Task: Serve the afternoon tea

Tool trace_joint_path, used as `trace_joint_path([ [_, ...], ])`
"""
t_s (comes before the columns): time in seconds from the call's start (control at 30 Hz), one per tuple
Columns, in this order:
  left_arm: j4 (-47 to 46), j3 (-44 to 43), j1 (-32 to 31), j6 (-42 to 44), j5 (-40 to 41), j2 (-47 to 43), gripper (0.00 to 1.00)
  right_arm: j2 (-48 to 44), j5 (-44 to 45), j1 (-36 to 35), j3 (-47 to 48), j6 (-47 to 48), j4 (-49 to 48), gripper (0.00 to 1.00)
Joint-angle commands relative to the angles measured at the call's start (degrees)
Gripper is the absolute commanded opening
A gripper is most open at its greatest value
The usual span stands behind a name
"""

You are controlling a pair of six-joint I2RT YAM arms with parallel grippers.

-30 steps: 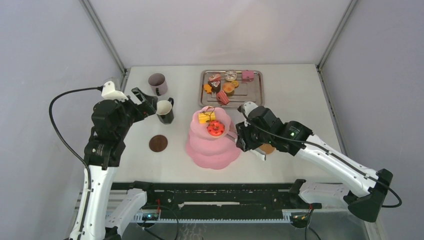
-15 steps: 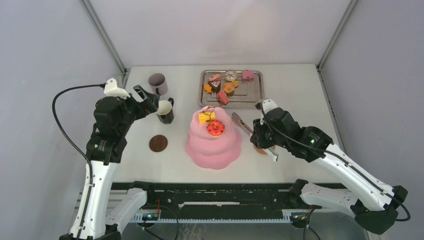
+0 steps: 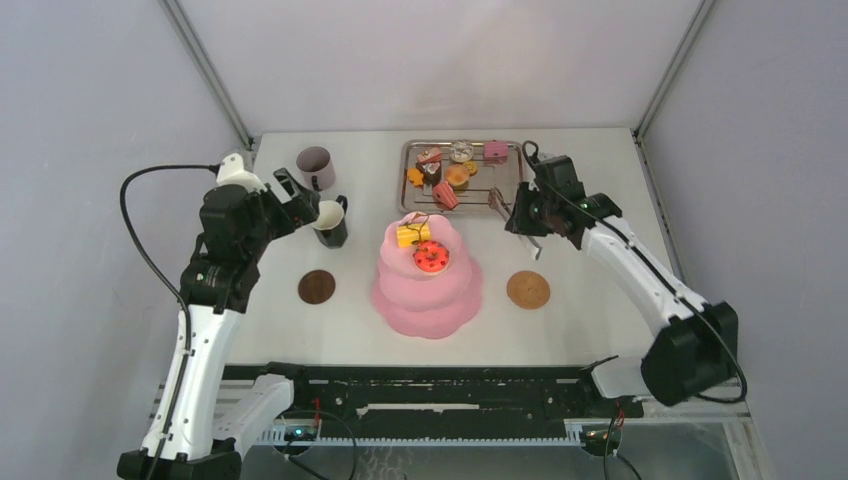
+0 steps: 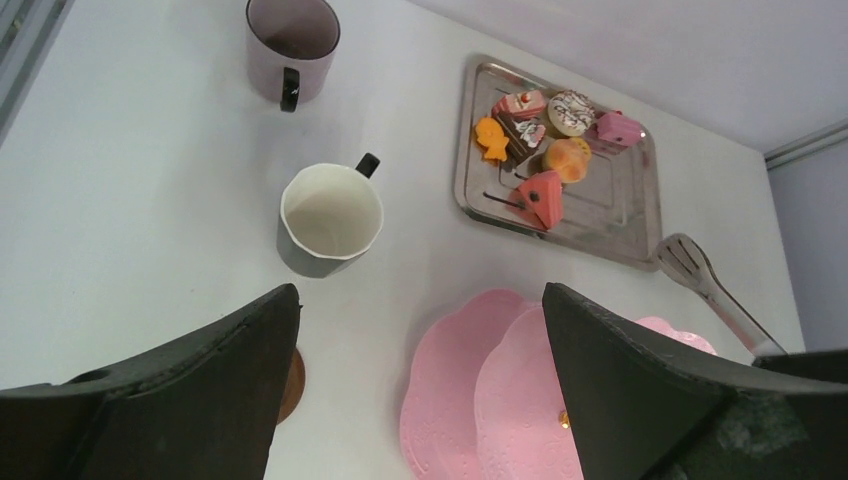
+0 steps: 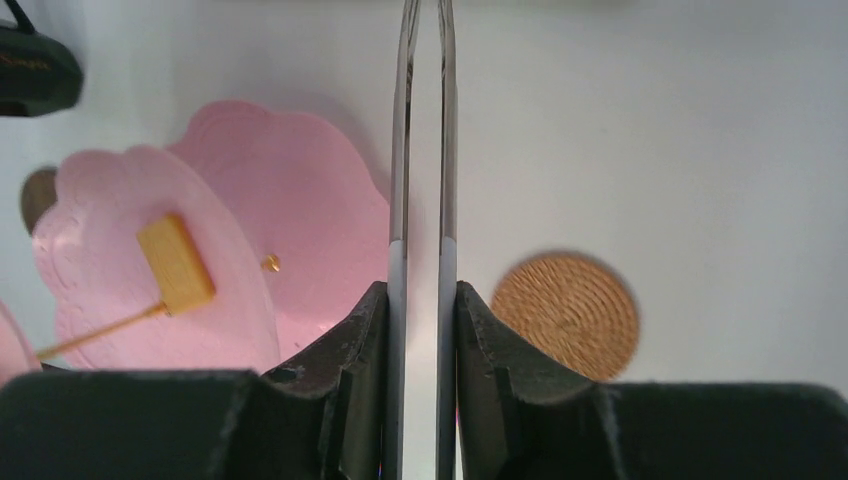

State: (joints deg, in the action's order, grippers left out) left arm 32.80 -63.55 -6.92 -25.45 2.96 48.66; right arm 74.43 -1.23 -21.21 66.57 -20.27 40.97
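The pink three-tier stand [image 3: 428, 290] stands mid-table with a yellow cake [image 3: 410, 235] and a red doughnut [image 3: 432, 258] on its upper tiers. More toy cakes [image 3: 445, 170] lie on the steel tray [image 3: 505, 185]. My right gripper [image 3: 520, 212] is shut on metal tongs [image 5: 422, 150], whose tips [image 3: 497, 200] hover at the tray's near right edge. The black mug [image 3: 330, 222] with a white inside and the mauve mug [image 3: 315, 167] stand at the left. My left gripper [image 3: 298, 205] hangs open and empty beside the black mug [image 4: 328, 220].
A round brown coaster [image 3: 317, 287] lies left of the stand and another [image 3: 527, 290] to its right. The tray [image 4: 610, 215] sits at the back. Grey walls enclose the table on three sides.
My right arm has swung with the tongs from the stand's right side back toward the tray, uncovering the right coaster. The tongs have closed narrower. The left arm has shifted only slightly.
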Motion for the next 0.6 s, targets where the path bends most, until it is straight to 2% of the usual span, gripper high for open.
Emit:
trace_joint_path([
  [0.0,-0.36,-3.53,0.59,0.02,2.29,0.32,0.95,5.74,-8.85,2.44,6.01,-3.11,-12.84,0.34],
  [0.23,0.54,-4.92,0.61,-1.01,3.68,2.18,0.95,17.04,-16.73,2.83,13.11,0.27,-14.50,0.37],
  [0.43,1.19,-7.06,0.61,-1.45,3.81,4.59,0.94,25.34,-14.42,0.15,22.16,8.15,-7.45,0.40],
  [0.57,1.22,-8.04,0.67,-2.21,3.16,5.88,0.94,27.99,-10.75,-1.72,24.64,11.34,-5.44,0.44],
])
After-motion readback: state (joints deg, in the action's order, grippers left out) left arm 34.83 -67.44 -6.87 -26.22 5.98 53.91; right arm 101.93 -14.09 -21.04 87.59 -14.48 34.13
